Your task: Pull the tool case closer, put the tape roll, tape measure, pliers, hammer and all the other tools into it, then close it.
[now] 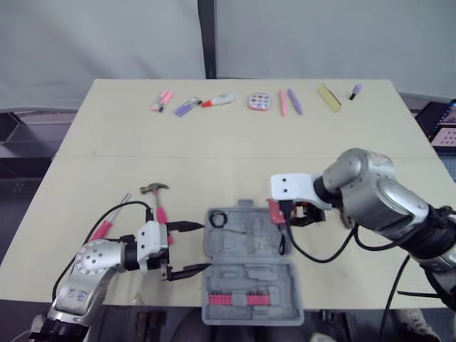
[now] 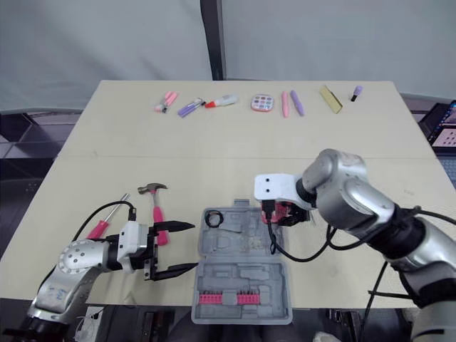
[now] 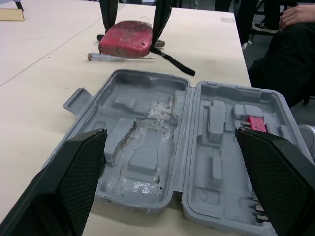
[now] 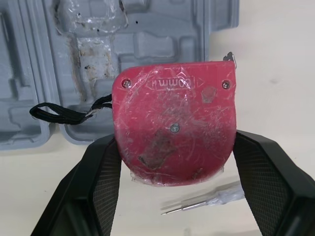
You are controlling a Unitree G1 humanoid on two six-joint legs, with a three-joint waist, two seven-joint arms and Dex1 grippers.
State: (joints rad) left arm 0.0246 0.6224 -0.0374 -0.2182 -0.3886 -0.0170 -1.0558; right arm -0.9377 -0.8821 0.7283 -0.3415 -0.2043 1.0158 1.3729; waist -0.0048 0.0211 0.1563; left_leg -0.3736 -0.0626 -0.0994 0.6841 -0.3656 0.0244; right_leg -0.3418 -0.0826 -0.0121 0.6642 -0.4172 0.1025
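The grey tool case (image 1: 249,274) lies open at the table's front middle, with a black tape roll (image 1: 218,218) in its far left corner and a row of red bits (image 1: 246,298) in its near half. My right gripper (image 1: 288,214) is shut on the red tape measure (image 4: 172,123), holding it by the case's far right corner with its black strap hanging. My left gripper (image 1: 187,249) stands open just left of the case, nothing between its fingers (image 3: 64,187). The hammer (image 1: 158,199) and a pink-handled screwdriver (image 1: 107,224) lie left of the case.
A thin clear-handled screwdriver (image 4: 211,199) lies on the table under the tape measure. Pink, purple and yellow small tools (image 1: 259,102) line the far edge of the table. A person in dark clothes (image 3: 280,64) sits beyond the table's front edge.
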